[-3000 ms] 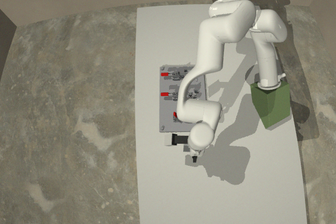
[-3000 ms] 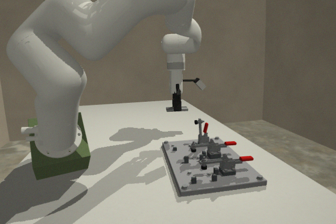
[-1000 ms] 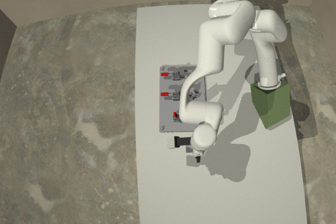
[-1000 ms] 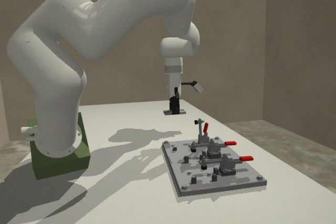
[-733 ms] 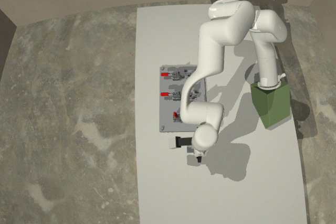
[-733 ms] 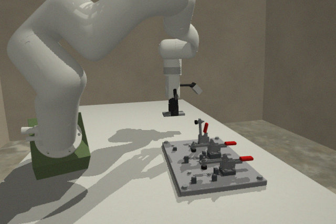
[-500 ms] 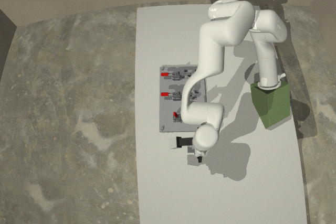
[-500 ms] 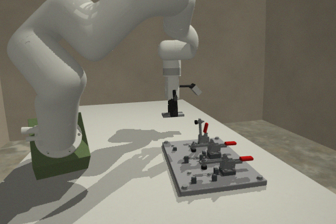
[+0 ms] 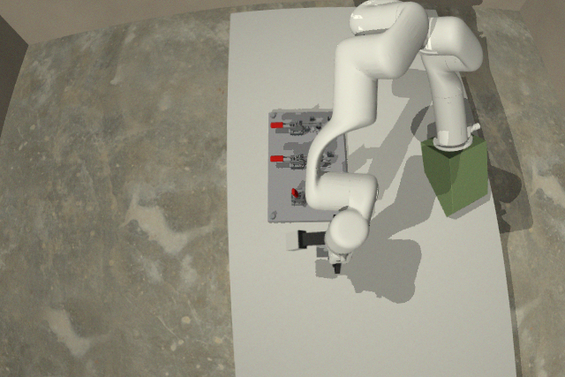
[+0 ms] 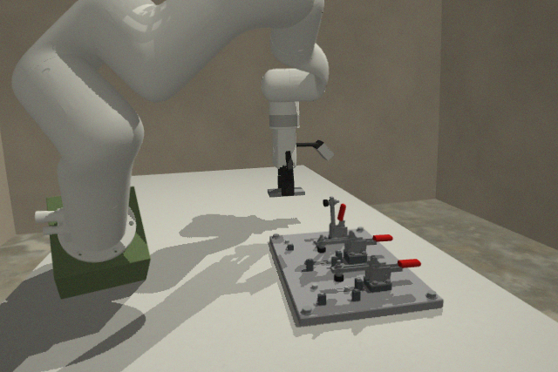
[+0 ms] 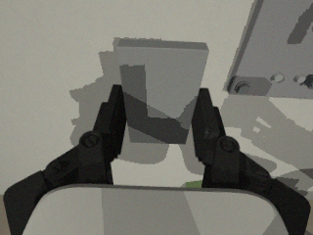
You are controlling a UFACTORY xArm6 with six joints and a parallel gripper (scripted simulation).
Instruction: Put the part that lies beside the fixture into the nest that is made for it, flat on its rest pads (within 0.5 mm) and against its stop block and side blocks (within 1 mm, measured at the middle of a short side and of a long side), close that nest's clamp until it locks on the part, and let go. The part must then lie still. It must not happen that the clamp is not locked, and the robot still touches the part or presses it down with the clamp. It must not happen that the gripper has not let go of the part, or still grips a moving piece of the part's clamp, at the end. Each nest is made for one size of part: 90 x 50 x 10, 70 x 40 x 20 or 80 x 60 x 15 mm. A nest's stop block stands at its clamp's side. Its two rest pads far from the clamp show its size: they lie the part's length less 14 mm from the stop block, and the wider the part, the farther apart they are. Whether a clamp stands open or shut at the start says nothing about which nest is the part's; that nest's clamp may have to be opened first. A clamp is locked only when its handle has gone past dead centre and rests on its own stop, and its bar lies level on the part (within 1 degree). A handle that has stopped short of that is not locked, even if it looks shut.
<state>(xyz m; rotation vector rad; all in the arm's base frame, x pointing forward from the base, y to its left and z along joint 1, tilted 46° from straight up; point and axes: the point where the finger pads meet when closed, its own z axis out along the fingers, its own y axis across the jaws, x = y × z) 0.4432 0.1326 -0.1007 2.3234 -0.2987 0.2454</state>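
light: bright, even | shadows: hard-edged across table (image 9: 274, 67) | sharpness: coarse, blocky

open table (image 10: 216, 197) around the held part (image 11: 161, 88), fixture plate (image 11: 274, 44) close beside it

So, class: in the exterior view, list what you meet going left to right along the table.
Green base block → gripper shut on the grey part → upright red clamp handle → the two level red clamp handles.
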